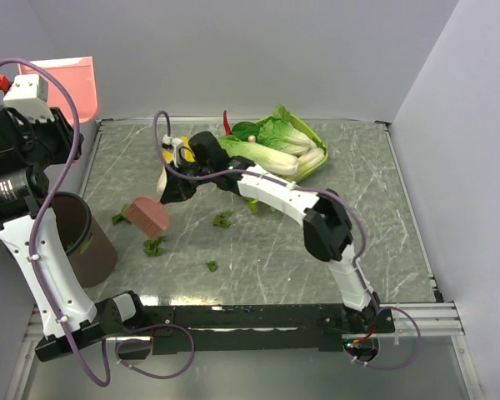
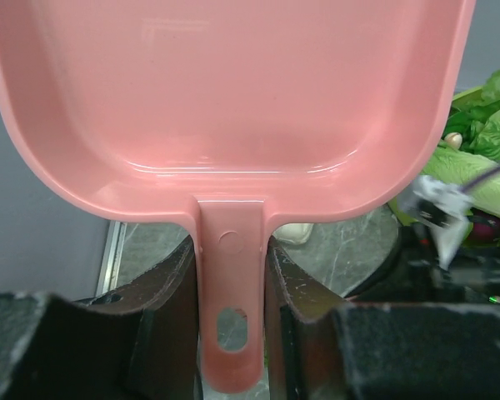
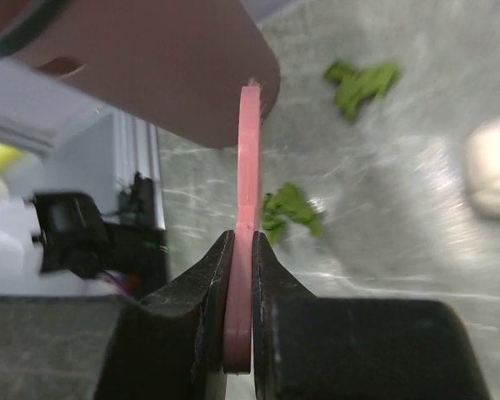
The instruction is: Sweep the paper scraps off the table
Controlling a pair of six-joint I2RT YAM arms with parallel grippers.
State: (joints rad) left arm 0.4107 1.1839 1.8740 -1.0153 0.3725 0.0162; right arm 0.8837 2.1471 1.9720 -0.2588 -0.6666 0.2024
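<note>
Several small dark-green paper scraps lie on the grey marble table [image 1: 342, 250]: one [image 1: 121, 217] left of the brush, one [image 1: 154, 246] in front of it, and others [image 1: 222, 220] [image 1: 212, 266] further right. My right gripper [image 1: 172, 192] is shut on the thin pink handle [image 3: 248, 167] of a pink brush [image 1: 147, 215], whose head is in the air above the table and the scraps. Two scraps [image 3: 292, 208] [image 3: 362, 82] show in the right wrist view. My left gripper [image 2: 231, 283] is shut on the handle of the pink dustpan [image 1: 73, 86], held high above the table's far left corner.
A round dark brown bin [image 1: 79, 237] stands at the left edge, under my left arm. A green tray [image 1: 321, 162] of whole cabbages and greens sits at the back centre, with a yellow-and-white cabbage [image 1: 180, 153] beside it. Grey walls close the back and right.
</note>
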